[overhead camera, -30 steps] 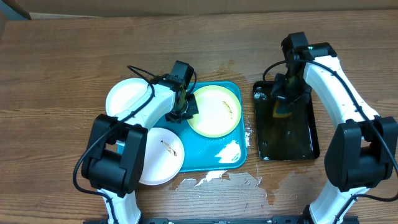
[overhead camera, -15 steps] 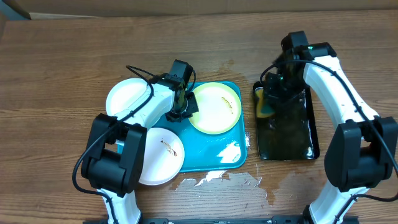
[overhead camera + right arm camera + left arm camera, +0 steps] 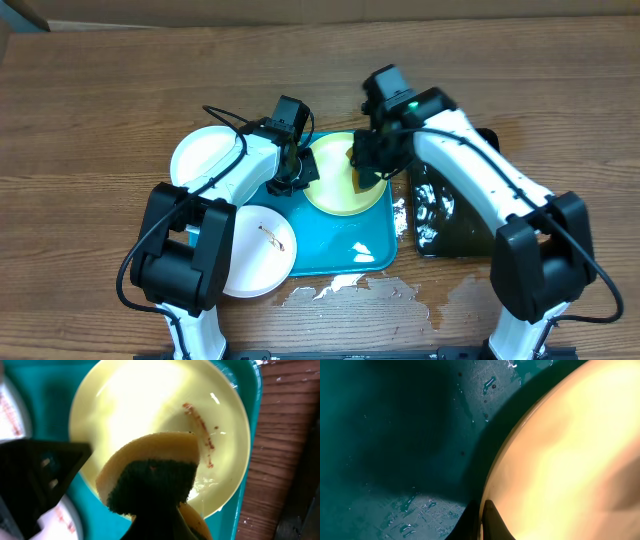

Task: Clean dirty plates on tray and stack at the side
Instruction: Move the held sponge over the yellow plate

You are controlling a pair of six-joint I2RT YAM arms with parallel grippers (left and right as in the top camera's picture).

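Observation:
The pale yellow-green plate (image 3: 340, 185) lies on the teal tray (image 3: 345, 255), with a red-brown smear (image 3: 200, 430) on its face. My left gripper (image 3: 296, 168) is shut on its left rim, as the left wrist view shows (image 3: 482, 520). My right gripper (image 3: 363, 165) is shut on a yellow sponge with a dark green scrub side (image 3: 150, 477), held over the plate (image 3: 150, 405). One white plate (image 3: 205, 155) lies on the upper left part of the tray. Another white plate (image 3: 258, 258), with a small dark smear, overlaps the tray's lower left corner.
A black rectangular tray (image 3: 455, 225), wet inside, sits right of the teal tray. Water and foam patches (image 3: 345, 285) lie on the wooden table by the tray's front edge and on the tray floor (image 3: 395, 435).
My right arm has swung left from the black tray, carrying the sponge over the yellow-green plate. The left arm and the plates have not moved.

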